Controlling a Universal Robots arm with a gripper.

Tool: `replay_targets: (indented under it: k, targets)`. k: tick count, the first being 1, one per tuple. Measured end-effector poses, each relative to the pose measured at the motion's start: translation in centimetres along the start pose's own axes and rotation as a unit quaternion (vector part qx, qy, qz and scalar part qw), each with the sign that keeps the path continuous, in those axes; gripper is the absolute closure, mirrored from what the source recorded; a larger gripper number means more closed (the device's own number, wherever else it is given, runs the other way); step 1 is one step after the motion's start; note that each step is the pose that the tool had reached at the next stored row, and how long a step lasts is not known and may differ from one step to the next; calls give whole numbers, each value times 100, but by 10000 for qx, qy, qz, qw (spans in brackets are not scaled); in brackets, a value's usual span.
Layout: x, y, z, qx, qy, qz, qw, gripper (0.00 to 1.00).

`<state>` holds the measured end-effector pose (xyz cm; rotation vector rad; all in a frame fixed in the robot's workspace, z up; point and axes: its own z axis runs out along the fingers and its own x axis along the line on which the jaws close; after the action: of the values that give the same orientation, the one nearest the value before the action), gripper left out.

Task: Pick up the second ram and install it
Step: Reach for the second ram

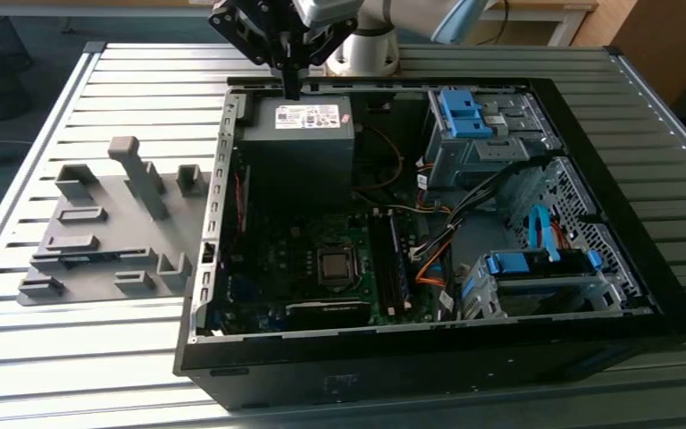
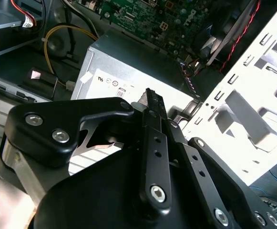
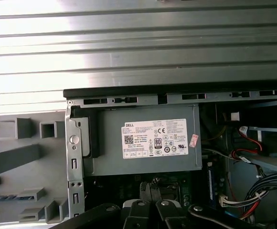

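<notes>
Pickup is the step we are looking at, and we are judging it as not yet done. Starting at the exterior view's left, we are seeing a grey tray [image 1: 117,228] of blocks sitting on the slatted surface [image 1: 117,89]. A thin dark strip is lying low between two of its blocks, and we are taking that to be the second ram [image 1: 81,257]. The first wrist view is showing it [image 3: 9,196] with a row of dark chips.

Moving toward the right, the claw [image 1: 289,88] is hanging above the grey power box [image 1: 301,134] at the far edge of the open computer case [image 1: 463,357], well apart from the ram. Its fingers [image 2: 155,138] are looking pressed together in the second wrist view, and we are seeing nothing between them. The claw is touching nothing. So we are thinking a grab is calling for open fingers right over the stick.

Further right, the green board [image 1: 271,259] and its long slots [image 1: 391,268] are sitting inside the case.
</notes>
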<state>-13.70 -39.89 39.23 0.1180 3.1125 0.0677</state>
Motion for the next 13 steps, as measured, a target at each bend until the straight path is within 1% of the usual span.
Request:
replay_targets:
  k: [13]
  targets:
    - [31, -2, 0, 0, 0, 0, 10000, 89]
